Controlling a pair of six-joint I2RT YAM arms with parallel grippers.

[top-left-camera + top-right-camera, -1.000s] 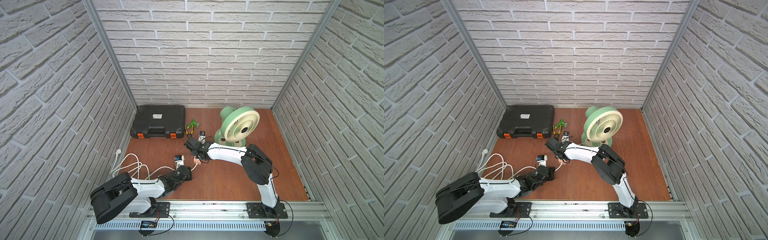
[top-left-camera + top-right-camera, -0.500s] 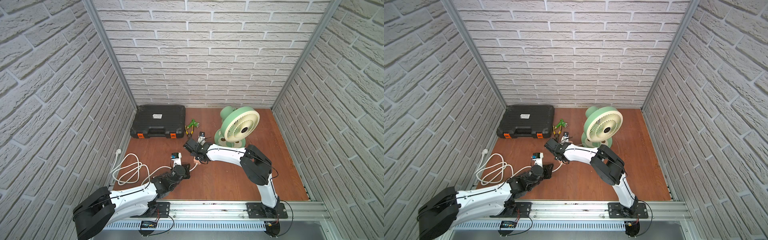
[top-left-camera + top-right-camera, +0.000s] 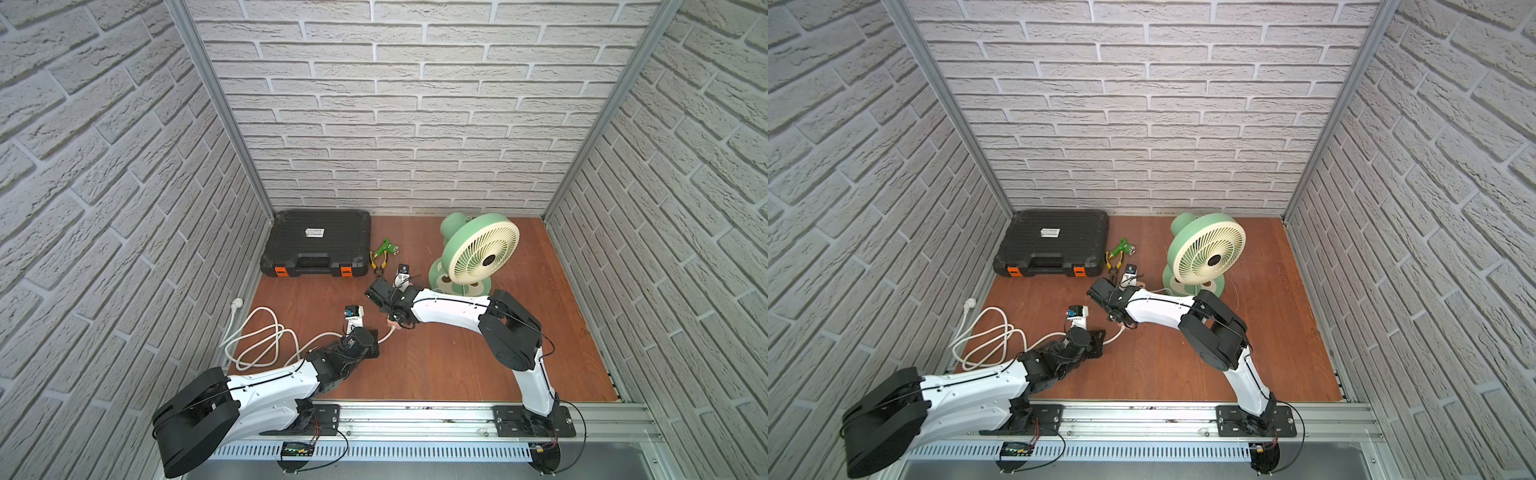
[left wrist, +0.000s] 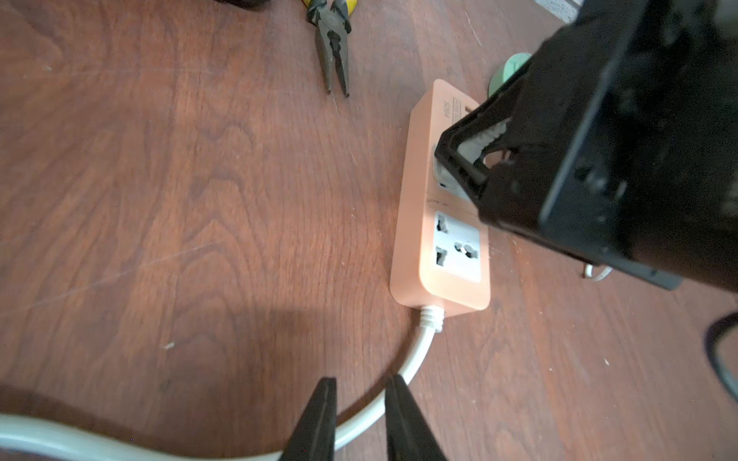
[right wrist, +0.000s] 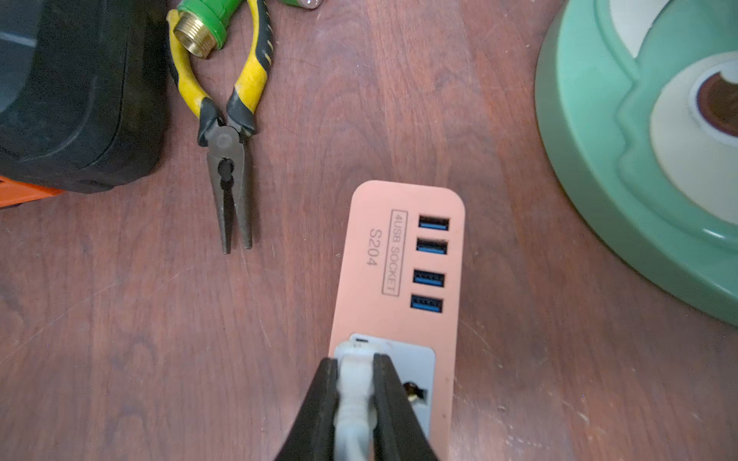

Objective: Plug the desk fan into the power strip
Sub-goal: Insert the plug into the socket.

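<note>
In both top views the peach-pink rectangular power strip (image 3: 392, 328) (image 3: 1121, 328) lies almost wholly under the right arm's wrist. In the left wrist view the right arm's black fingers (image 4: 459, 169) cover the strip's far socket. In the right wrist view they hide the pins of the small white plug (image 5: 355, 371), so its seating cannot be told; the picture's edge cuts off the strip's cable end and the mint-green round desk fan (image 5: 599, 179).

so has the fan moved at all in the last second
No. The fan sits where it was, with the same gap to the toolcase in both top views.
</note>
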